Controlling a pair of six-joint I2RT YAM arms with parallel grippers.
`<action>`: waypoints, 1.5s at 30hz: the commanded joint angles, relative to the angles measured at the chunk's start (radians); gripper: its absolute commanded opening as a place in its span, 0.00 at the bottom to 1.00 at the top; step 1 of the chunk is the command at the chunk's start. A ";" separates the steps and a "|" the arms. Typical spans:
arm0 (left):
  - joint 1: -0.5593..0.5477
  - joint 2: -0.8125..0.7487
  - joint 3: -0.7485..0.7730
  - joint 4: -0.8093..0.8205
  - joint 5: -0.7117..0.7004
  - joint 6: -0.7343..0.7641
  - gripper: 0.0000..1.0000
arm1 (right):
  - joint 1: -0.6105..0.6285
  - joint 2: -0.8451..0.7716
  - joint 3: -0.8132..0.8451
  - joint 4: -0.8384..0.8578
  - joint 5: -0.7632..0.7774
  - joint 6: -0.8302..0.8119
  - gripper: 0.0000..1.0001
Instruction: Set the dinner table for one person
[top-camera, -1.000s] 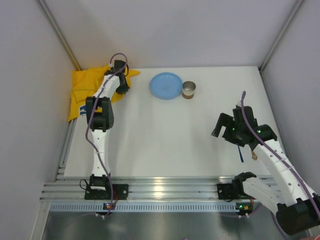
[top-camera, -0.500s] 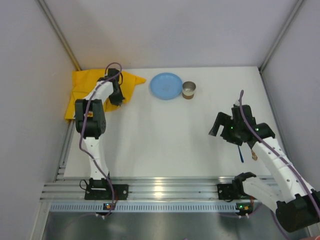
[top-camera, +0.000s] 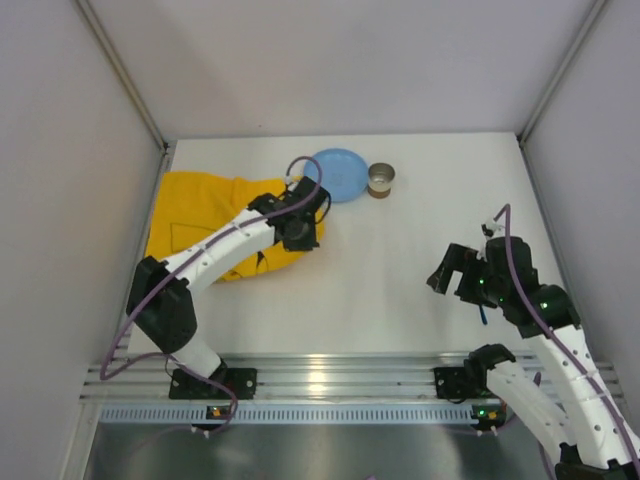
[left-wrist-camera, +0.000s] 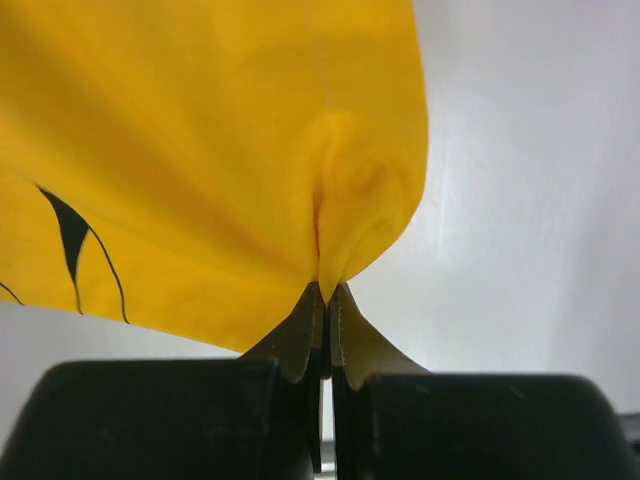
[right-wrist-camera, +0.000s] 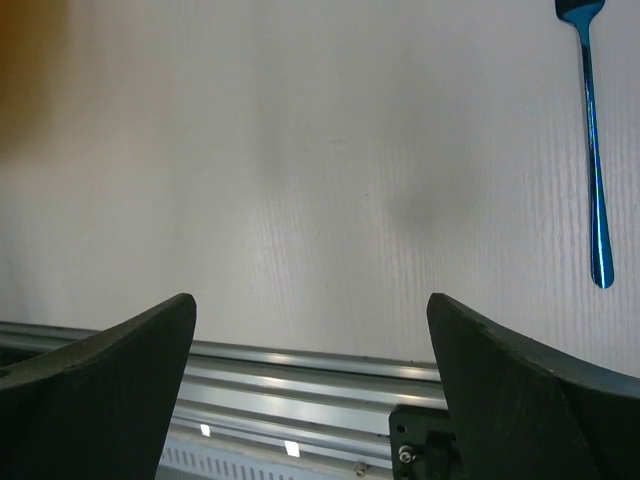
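Yellow cloth (top-camera: 195, 210) now farther right, tight in left hand (left-wrist-camera: 327, 298); right hand (right-wrist-camera: 310, 305) apart.

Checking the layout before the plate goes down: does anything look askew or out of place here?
The yellow cloth lies rumpled and crooked on the left of the table, with one fold pinched in the shut left end effector beside the blue plate. Nothing looks spilled or broken.

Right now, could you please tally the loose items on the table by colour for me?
Yellow: 1, the cloth mat
Blue: 2, the plate and the utensil
Silvery: 1, the small cup
Brown: 1, another utensil
Total: 5
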 joint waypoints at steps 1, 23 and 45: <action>-0.215 -0.004 -0.025 -0.082 -0.035 -0.204 0.00 | 0.007 -0.062 -0.007 -0.055 -0.017 -0.022 1.00; -0.437 -0.084 0.182 -0.188 -0.227 -0.270 0.99 | 0.004 0.210 0.049 0.176 -0.259 -0.002 1.00; 0.259 -0.395 -0.317 -0.008 0.015 -0.019 0.98 | 0.305 1.493 0.874 0.537 -0.511 0.110 0.00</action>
